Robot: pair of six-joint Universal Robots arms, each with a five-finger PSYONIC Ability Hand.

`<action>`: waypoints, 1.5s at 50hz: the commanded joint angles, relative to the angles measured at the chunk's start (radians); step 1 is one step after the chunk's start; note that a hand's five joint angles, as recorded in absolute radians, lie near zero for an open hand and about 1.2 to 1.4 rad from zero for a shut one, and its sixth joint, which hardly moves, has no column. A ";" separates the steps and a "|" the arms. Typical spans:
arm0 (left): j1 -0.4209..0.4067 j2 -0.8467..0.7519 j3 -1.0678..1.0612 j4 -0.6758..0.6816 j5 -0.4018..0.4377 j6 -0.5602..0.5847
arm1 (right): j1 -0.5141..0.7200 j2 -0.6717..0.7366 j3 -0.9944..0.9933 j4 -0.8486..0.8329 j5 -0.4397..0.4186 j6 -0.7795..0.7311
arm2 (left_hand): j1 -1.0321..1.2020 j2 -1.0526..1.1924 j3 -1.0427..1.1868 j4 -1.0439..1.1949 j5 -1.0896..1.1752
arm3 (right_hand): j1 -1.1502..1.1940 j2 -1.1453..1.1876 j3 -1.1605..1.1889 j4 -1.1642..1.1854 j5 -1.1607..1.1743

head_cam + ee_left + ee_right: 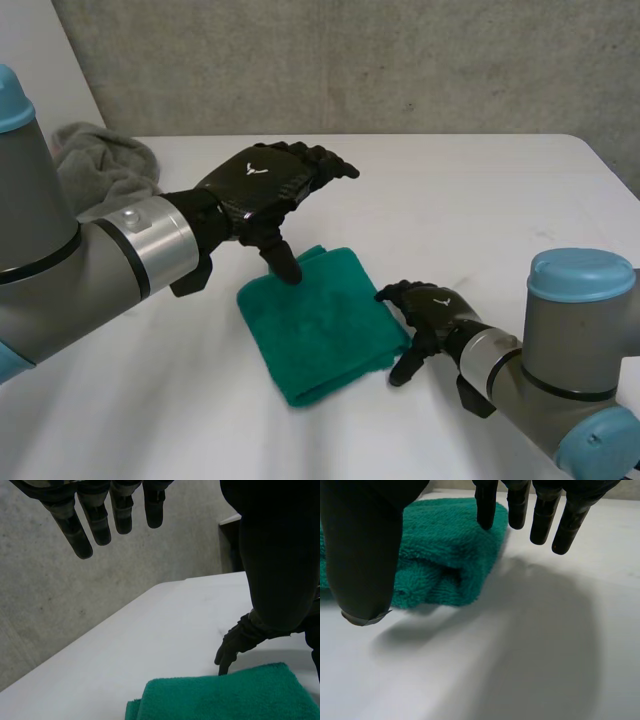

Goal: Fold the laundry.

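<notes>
Closest in the head view, right hand (432, 318), fingers relaxed and spread, just beside the right edge of a folded green towel (320, 325) on the white tabletop (480, 200); left hand (265, 185) open over its far corner, thumb well above the cloth; grey cloth heap (105, 165) far left. Left wrist view: straight fingers (100, 517), nothing held, towel beneath. Right wrist view: straight fingers (545, 515), nothing held, towel at their tips.

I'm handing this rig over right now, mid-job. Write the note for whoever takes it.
Left hand: open, above the green towel, thumb high over its far corner.
Right hand: open, holding nothing, beside the towel's right edge.
Done: green towel lies folded in the middle of the table.
Left: grey cloth heaped unfolded at the table's far left.
</notes>
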 commanded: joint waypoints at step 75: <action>0.001 -0.010 -0.040 0.019 -0.038 -0.007 | -0.687 0.892 -1.606 0.421 -0.005 -0.215 | 0.001 -0.011 -0.019 -0.014 -0.029 | 1.195 1.172 1.183 1.162 1.159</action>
